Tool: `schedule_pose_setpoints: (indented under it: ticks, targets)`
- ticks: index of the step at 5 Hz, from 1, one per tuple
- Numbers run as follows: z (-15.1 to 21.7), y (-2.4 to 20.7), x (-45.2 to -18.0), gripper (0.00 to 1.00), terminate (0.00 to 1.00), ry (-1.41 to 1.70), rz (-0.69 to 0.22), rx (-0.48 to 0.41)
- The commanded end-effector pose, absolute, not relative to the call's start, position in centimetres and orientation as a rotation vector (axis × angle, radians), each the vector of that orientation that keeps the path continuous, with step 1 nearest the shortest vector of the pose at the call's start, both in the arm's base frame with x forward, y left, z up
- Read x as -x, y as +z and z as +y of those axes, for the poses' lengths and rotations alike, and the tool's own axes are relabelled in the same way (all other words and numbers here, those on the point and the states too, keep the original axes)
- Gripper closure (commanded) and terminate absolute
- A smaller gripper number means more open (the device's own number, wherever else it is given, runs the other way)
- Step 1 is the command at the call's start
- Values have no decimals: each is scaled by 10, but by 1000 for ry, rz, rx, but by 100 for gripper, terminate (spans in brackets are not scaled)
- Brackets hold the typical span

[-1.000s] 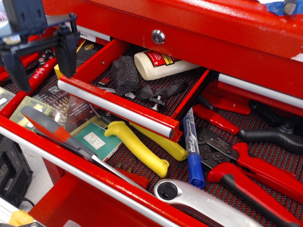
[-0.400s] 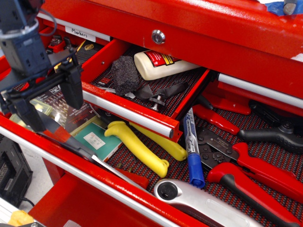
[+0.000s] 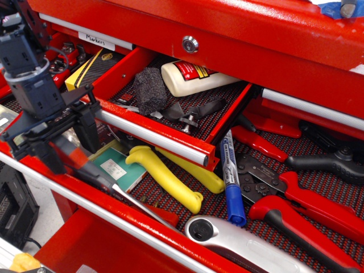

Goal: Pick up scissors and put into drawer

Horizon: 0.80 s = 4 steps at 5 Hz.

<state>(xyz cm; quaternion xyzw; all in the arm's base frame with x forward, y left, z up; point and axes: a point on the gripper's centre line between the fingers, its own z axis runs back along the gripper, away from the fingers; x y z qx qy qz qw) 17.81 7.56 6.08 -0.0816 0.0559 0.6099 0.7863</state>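
The scissors [image 3: 133, 202] lie in the wide lower drawer at the left, grey and orange-red handles to the left, slim silver blades pointing right along the front rail. My gripper [image 3: 68, 142] is down over the handles, with its black fingers [image 3: 88, 128] standing on either side of them. The jaws are still apart and partly hide the handles. The small narrow red drawer [image 3: 122, 71] stands pulled out above, with a round silver bar pull [image 3: 153, 133] and dark mesh liner.
The small drawer holds a white glue bottle [image 3: 193, 77], a black sponge [image 3: 149, 88] and a black strap. The wide drawer holds a yellow-handled tool [image 3: 170, 179], a blue marker [image 3: 230, 182], red-handled pliers [image 3: 301, 205], a green box [image 3: 116, 168] and a silver ratchet [image 3: 239, 242].
My gripper has come down and slightly right from above the drawer's left corner, and its fingers now straddle the scissors' handles. The scissors have not moved.
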Motion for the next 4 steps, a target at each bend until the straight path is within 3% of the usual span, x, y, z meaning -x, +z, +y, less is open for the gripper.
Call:
schedule_pose_setpoints:
  ticks: [1,2,3,4]
  targets:
    - [74,75,-189,100,0,1274,140,141]
    - [80,97,-188,100,0,1289,143,91]
    - [88,138,-194,100,0,1371,133,55]
    - [88,182,-205,100,0,1446,65,-7]
